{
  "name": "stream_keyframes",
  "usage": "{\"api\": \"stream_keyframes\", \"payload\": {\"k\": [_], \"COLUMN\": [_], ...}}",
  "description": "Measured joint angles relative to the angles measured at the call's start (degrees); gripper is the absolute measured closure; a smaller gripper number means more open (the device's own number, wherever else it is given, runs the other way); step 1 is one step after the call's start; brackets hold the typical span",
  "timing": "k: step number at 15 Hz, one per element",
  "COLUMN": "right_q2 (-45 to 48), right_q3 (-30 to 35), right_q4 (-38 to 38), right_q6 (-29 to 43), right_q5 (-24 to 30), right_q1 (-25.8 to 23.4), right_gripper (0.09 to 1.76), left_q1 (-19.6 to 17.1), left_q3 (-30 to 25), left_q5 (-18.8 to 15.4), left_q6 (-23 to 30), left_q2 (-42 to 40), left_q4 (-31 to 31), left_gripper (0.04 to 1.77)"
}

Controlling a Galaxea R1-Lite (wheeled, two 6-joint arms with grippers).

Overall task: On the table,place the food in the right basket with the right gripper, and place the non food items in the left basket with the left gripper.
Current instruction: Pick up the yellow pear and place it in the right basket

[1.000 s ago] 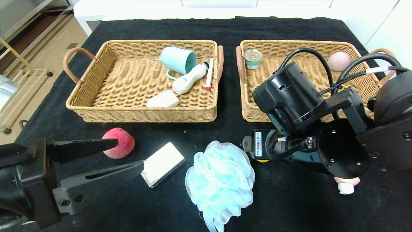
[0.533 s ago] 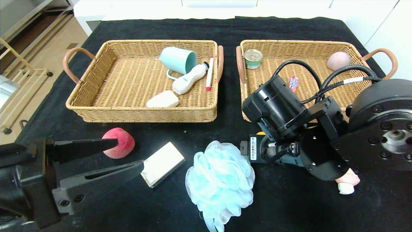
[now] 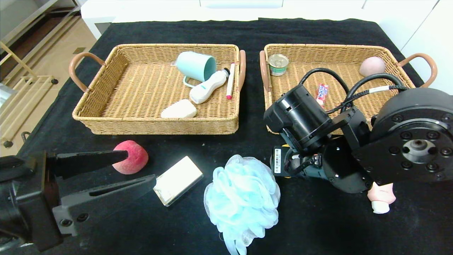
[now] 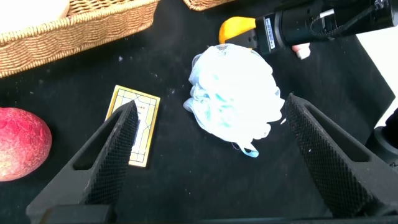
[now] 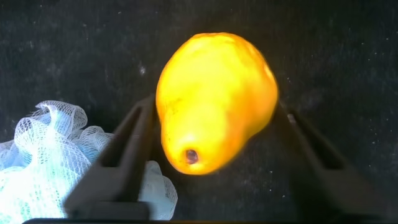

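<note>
My right gripper (image 5: 214, 109) is down at the table (image 3: 318, 226) in front of the right basket (image 3: 318, 47), its fingers pressed against both sides of the yellow pear (image 5: 205, 99), which lies beside the pale-blue pouf (image 3: 242, 193). The red candy stick (image 3: 321, 92) lies inside the right basket. My left gripper (image 3: 139, 166) hovers open near the front left, with the red peach (image 3: 131, 161) and the cream bar in its clear box (image 3: 178, 180) just beyond its fingertips. The pink bottle (image 3: 381, 198) pokes out below my right arm. The left basket (image 3: 155, 125) stands at the back left.
The left basket holds a teal cup (image 3: 196, 65), a white bottle (image 3: 207, 88), a slim pen (image 3: 230, 80) and a pale block (image 3: 178, 109). A tin can (image 3: 278, 64) and a pale pink ball (image 3: 371, 66) sit at the back of the right basket.
My right arm has come down over the pear, and its fingers have drawn in round it. The candy stick now shows in the basket. The left arm barely moved.
</note>
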State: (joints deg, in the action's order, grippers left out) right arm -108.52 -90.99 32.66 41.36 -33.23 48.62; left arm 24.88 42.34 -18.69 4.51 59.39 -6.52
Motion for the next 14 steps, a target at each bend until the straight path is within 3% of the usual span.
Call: {"api": "stream_keyframes", "payload": {"k": [3,14], "right_q2": [-0.2,-0.29], "right_q3": [0.04,0.2], "right_q4": [-0.02,0.02], "right_q6": [0.0,0.0], "right_q5": [0.0,0.02], "right_q1": [0.0,-0.13], "right_gripper": [0.69,0.71], "left_q1": [0.0,0.44], "left_q3": [0.05,0.02], "left_q5": [0.0,0.01], "left_q6": [0.02,0.06], "left_q2": [-0.2,-0.35], "left_q4": [0.0,0.07], "left_gripper": [0.09,0.09]}}
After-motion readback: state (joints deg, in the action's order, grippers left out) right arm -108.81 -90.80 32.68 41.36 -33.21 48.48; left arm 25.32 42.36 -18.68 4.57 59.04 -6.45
